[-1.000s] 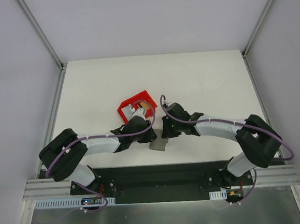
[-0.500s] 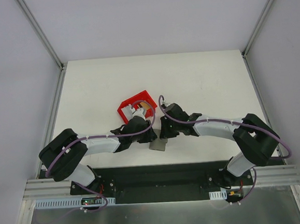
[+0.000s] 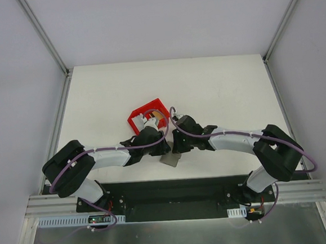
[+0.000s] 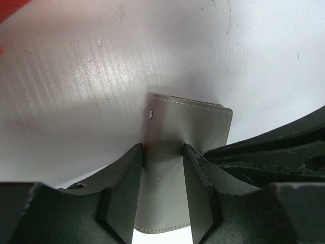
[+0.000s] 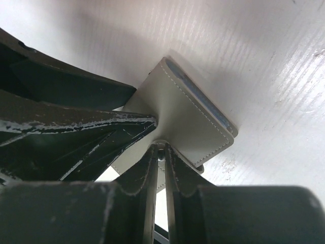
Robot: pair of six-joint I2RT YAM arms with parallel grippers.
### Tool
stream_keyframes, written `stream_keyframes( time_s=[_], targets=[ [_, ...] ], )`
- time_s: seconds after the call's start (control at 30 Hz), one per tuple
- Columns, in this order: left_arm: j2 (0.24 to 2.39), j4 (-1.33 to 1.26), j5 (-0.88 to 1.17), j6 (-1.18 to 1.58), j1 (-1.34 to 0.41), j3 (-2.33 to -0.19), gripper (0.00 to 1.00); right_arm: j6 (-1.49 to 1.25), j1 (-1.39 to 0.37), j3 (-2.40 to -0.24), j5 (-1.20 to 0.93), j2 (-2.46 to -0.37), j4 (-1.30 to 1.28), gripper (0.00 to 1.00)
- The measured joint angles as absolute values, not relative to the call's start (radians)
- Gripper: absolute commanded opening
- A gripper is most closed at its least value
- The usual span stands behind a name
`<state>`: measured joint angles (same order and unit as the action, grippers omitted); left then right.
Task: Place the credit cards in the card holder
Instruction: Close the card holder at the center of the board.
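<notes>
Right gripper point(image 5: 160, 150) has moved in
It now pinches the card holder point(image 4: 189, 122) flap; your left gripper point(image 4: 162, 155) presses on it from above, so opening looks next

Surface: your table point(image 3: 217, 95) is white and matte, with faint scuffs, and spans the cell between the side rails | On it: a red bin point(image 3: 136, 119) sits skewed, left of centre | Near edge: grey card holder point(image 3: 170, 160), near the bin; you cannot tell whether it rests on the tabletop.
</notes>
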<state>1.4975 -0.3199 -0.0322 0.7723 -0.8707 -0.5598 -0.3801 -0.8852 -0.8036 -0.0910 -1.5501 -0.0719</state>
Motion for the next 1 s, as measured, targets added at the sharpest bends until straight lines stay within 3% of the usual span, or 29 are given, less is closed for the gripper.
stream_keyframes(
  time_s=[0.5, 0.8, 1.0],
  targets=[
    [1.496, -0.331, -0.034, 0.774, -0.871, -0.551, 0.38, -0.376, -0.962, -0.839, 0.046, -1.576, -0.102, 0.09],
    [1.487, -0.336, -0.035, 0.779, -0.871, -0.541, 0.38, -0.376, -1.002, -0.835, 0.101, -1.572, -0.089, 0.25],
    [1.486, -0.336, -0.035, 0.786, -0.871, -0.540, 0.38, -0.376, -1.008, -0.836, 0.102, -1.565, -0.098, 0.24]
  ],
)
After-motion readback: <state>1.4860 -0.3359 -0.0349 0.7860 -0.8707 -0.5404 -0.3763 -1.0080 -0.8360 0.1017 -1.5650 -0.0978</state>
